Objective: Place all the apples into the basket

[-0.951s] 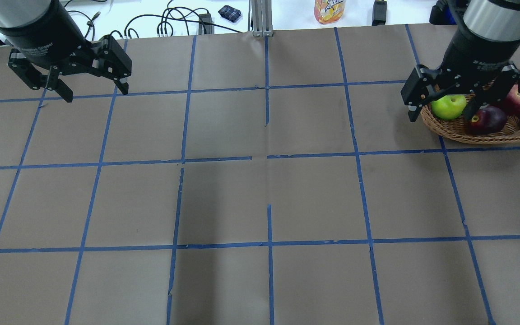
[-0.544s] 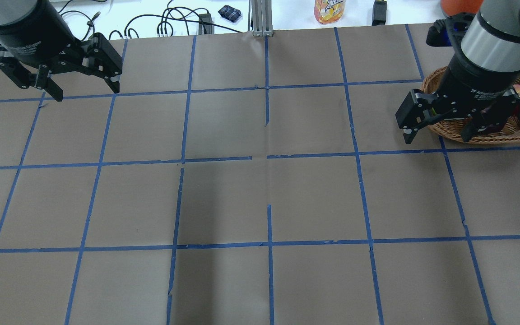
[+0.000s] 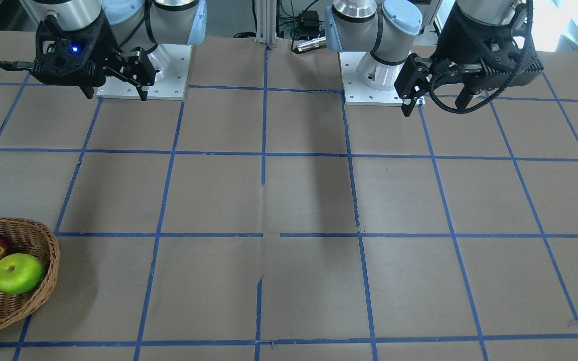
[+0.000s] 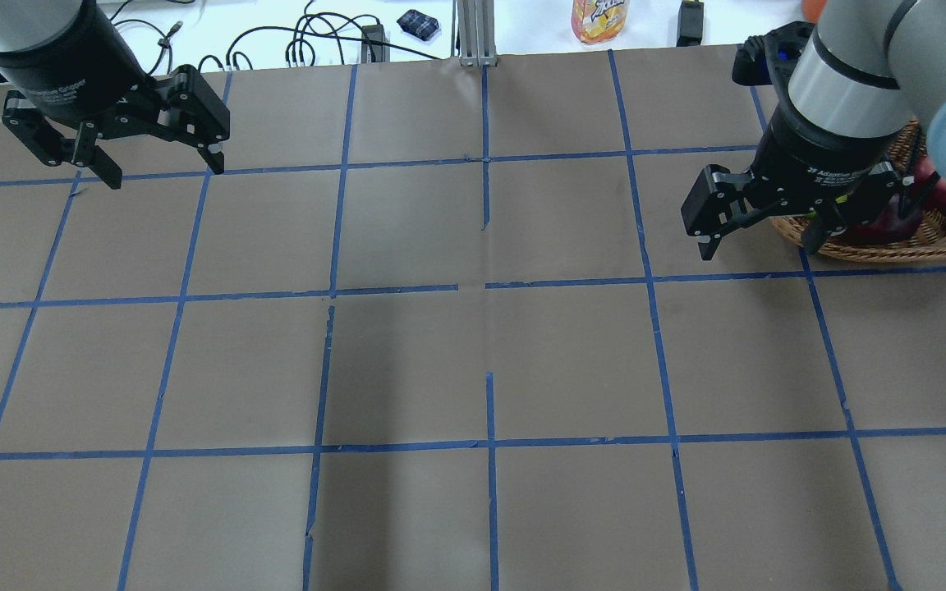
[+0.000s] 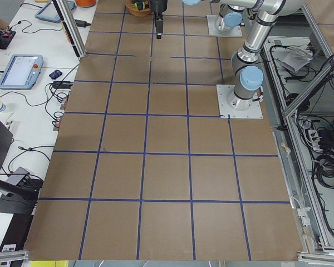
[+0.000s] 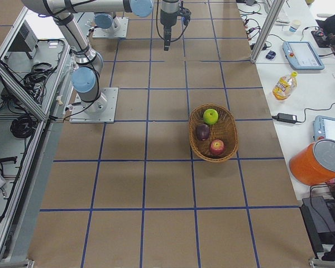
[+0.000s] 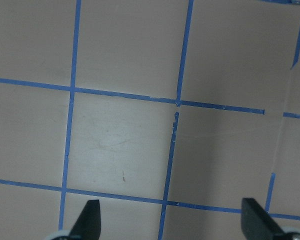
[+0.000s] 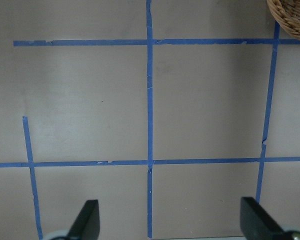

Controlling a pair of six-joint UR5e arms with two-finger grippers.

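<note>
Brown paper gridded with blue tape (image 4: 333, 230) covers the worktop (image 4: 489, 353). All three apples lie together in the wicker basket (image 6: 193, 146): the green apple (image 6: 211, 116), the maroon apple (image 6: 202, 132) and the red apple (image 6: 216, 147), so the task looks done. The left tool (image 4: 163, 174) and right tool (image 4: 759, 246) both hang spread wide and empty, the right one raised off to the basket's side. The apples are probably firm, smooth and apt to roll, so any regrasp should pinch gently across the widest girth.
</note>
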